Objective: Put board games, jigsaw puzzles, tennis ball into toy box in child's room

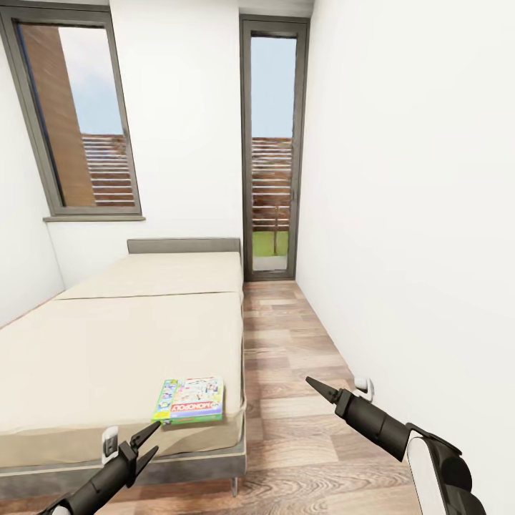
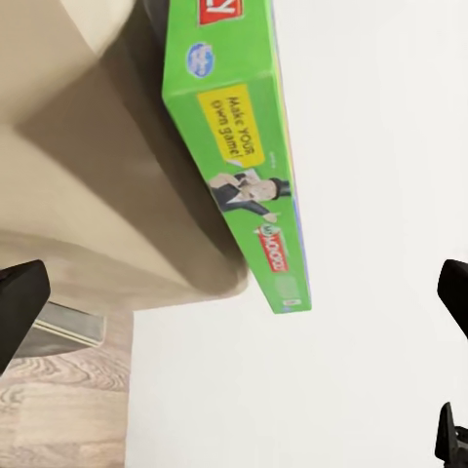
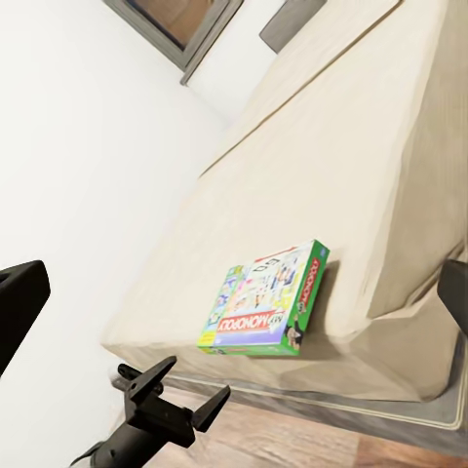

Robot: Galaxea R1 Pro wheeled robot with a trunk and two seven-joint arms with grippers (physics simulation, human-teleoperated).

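The green board game (image 1: pixel 189 400) lies flat at the near corner of the bed (image 1: pixel 107 343), its long axis running across the bed's width. The left claw (image 1: pixel 148 445), jaws spread and empty, sits just below and in front of it, clearly nearer. The right claw (image 1: pixel 320 390) hangs over the floor; I can't tell its state.
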